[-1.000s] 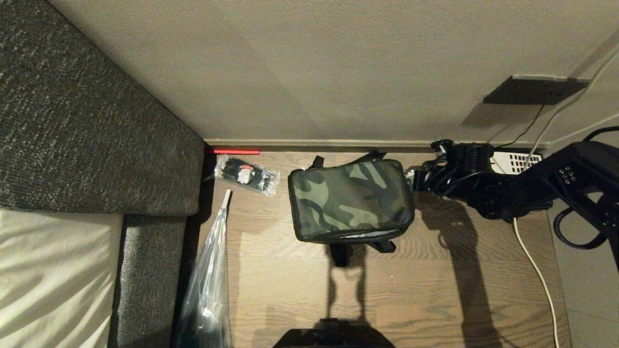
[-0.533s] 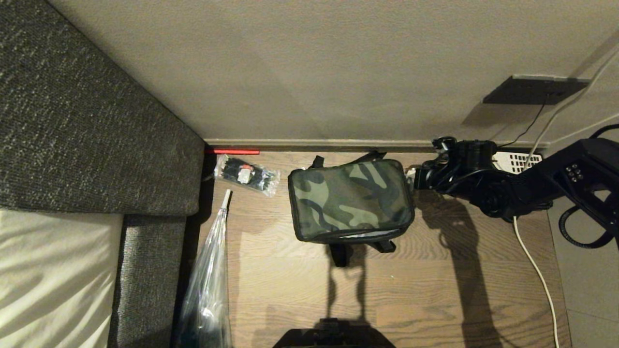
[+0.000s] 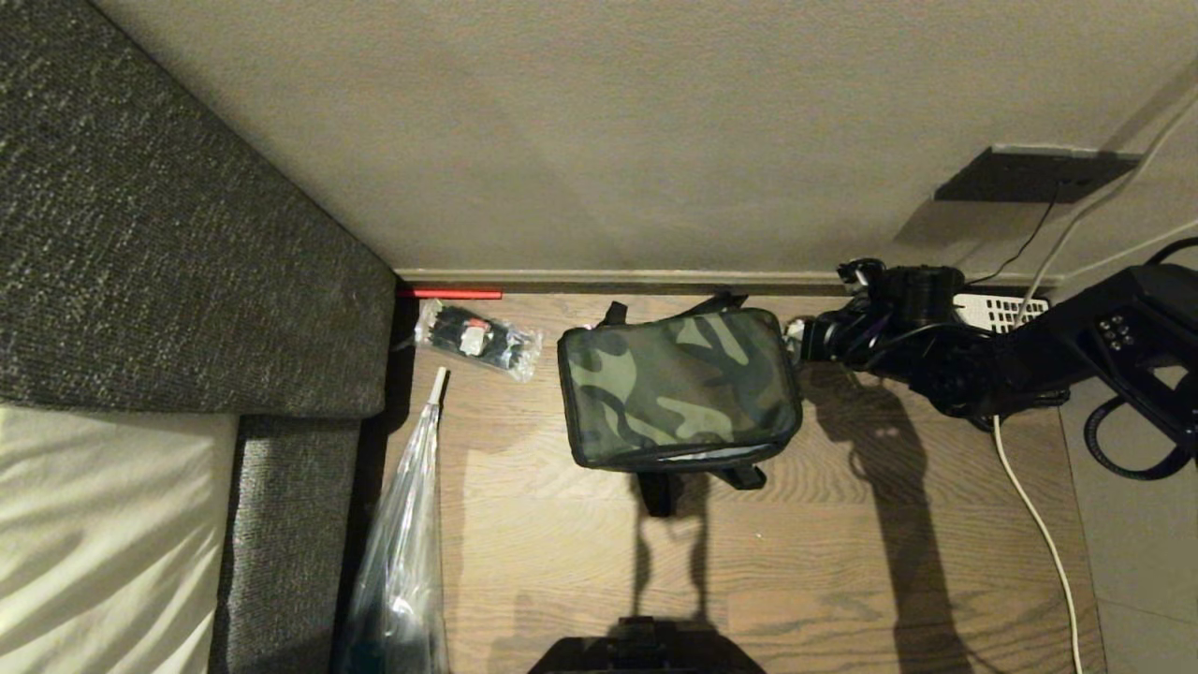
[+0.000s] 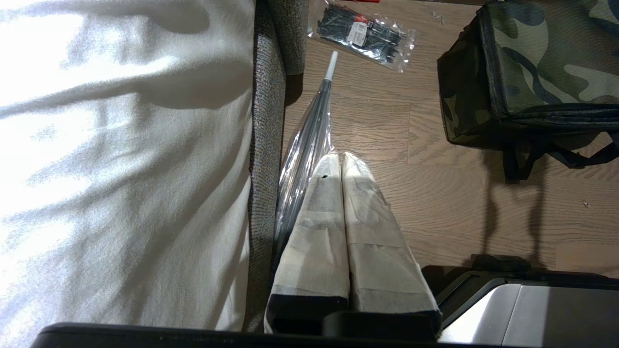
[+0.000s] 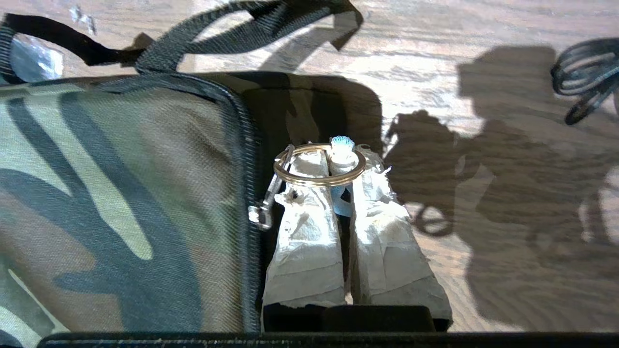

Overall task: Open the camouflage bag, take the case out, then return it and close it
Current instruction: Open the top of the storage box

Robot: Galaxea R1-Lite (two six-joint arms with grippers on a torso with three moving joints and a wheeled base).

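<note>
left end effector (image 4: 341, 162): pressed together, idle beside the sofa (image 4: 263, 159) | camouflage bag (image 3: 679, 388): partly unzipped, on the floor (image 3: 889, 552) near its wall edge | right end effector (image 5: 333, 159): pinching the zipper ring (image 5: 319, 164) at the bag's right side

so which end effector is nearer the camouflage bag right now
Right. The right end effector is at the camouflage bag's right end, shut on the zip's pull ring. The left end effector hangs shut off to the bag's left, over the floor by the sofa.
</note>
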